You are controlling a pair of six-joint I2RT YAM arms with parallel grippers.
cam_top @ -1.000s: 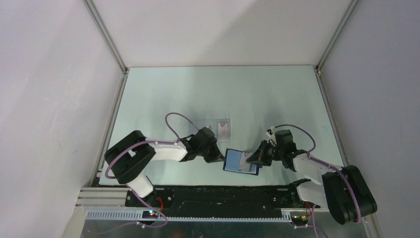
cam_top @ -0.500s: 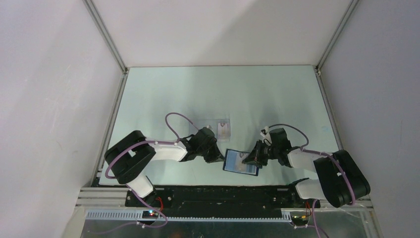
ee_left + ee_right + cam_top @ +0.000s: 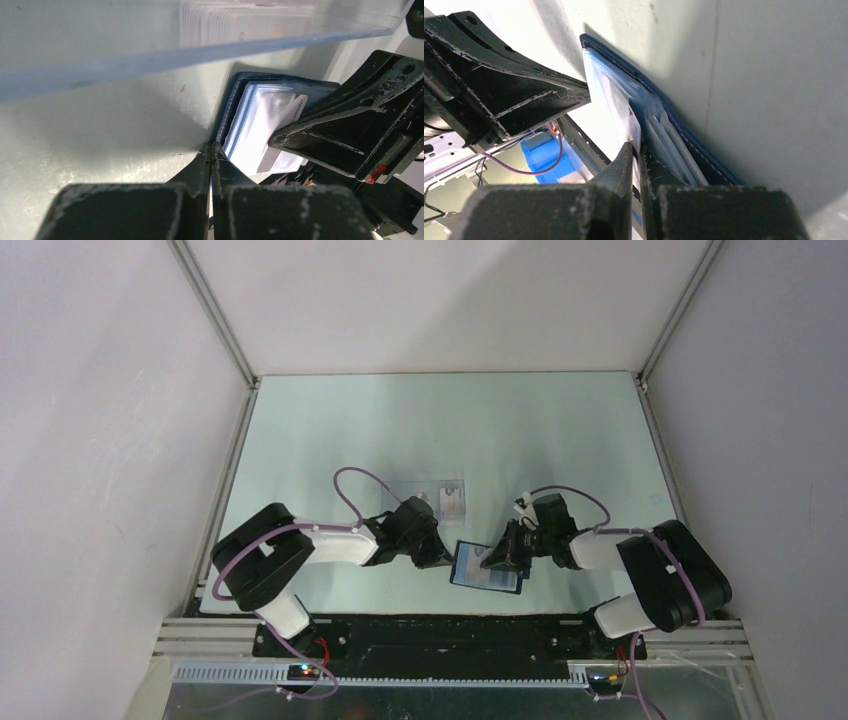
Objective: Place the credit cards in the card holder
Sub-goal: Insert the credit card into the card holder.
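The card holder [image 3: 478, 575] lies open near the front edge, navy with pale blue inner faces. My left gripper [image 3: 449, 562] is shut on its left edge; the wrist view shows the tips [image 3: 210, 150] pinching the navy rim [image 3: 227, 107]. My right gripper [image 3: 494, 559] is shut on a pale credit card [image 3: 611, 100] and holds it edge-on against the holder's inner pockets [image 3: 694, 145]. That card also shows in the left wrist view [image 3: 280, 107]. More credit cards [image 3: 440, 497] lie in a see-through box behind the left gripper, one with a purplish mark [image 3: 454, 502].
The clear box's edge [image 3: 225, 25] crosses the top of the left wrist view. The left gripper's fingers [image 3: 524, 100] stand close to the held card. The black front rail [image 3: 430, 630] runs just below the holder. White walls enclose the table.
My right arm has swung left and its gripper has carried the card further over the open holder. The left arm and the holder have stayed put.
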